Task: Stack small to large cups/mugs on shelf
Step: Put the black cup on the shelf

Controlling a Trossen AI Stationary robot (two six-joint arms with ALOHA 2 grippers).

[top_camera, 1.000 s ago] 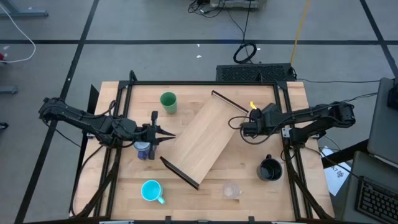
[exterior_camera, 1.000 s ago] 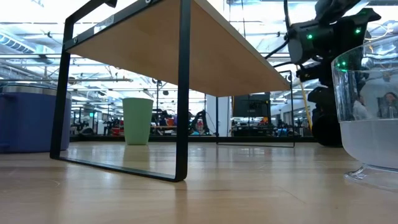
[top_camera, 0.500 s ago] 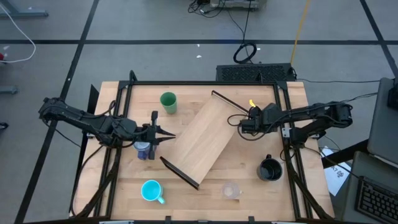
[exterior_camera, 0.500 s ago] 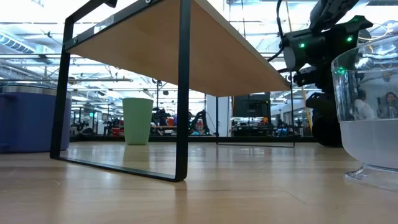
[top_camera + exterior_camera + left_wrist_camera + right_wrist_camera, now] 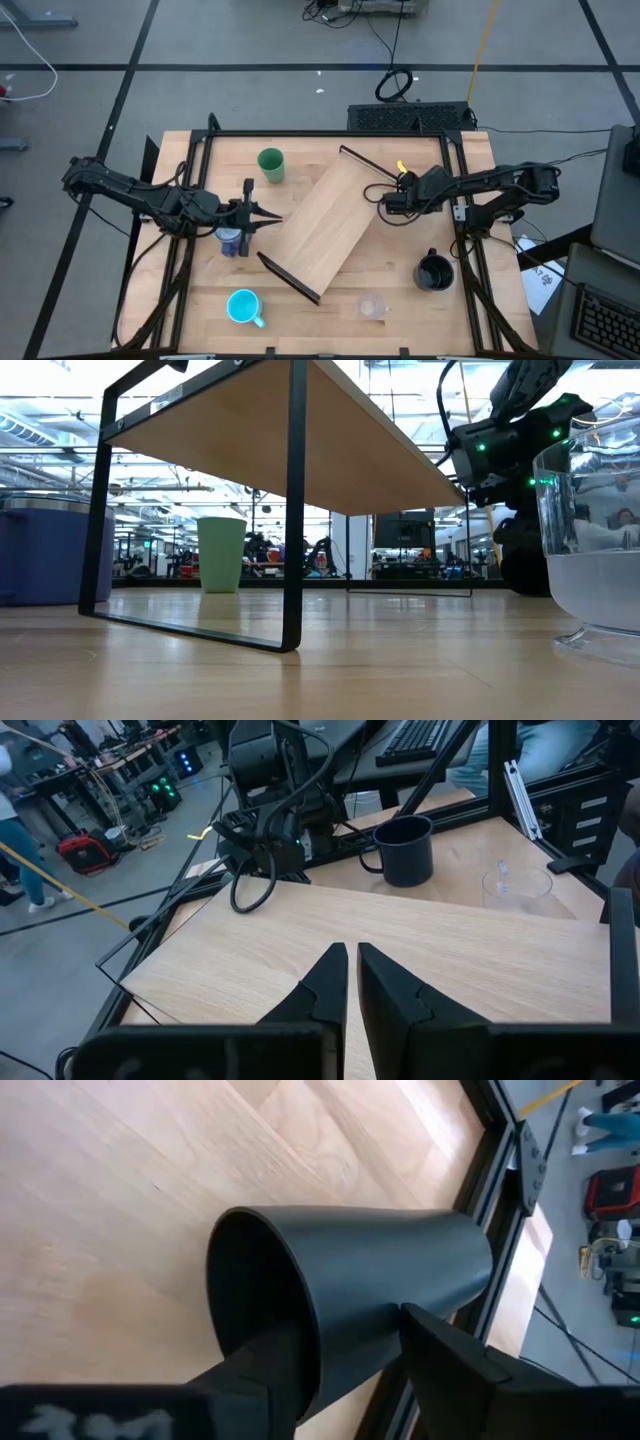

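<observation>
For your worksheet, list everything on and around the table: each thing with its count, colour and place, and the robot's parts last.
shelf: one, light wood with dark brackets, lying diagonally mid-table
green tumbler: one, green, upright, far left of the shelf
blue-purple mug: one, blue-purple, left of the shelf
cyan mug: one, cyan, near left
clear cup: one, clear, near edge, right of the shelf's near bracket
wide black mug: one, black, near right
tall black cup: one, black, on its side at the shelf's right edge
table: one, light wood
left gripper: shut, beside the blue-purple mug
right gripper: at the tall black cup's rim
</observation>
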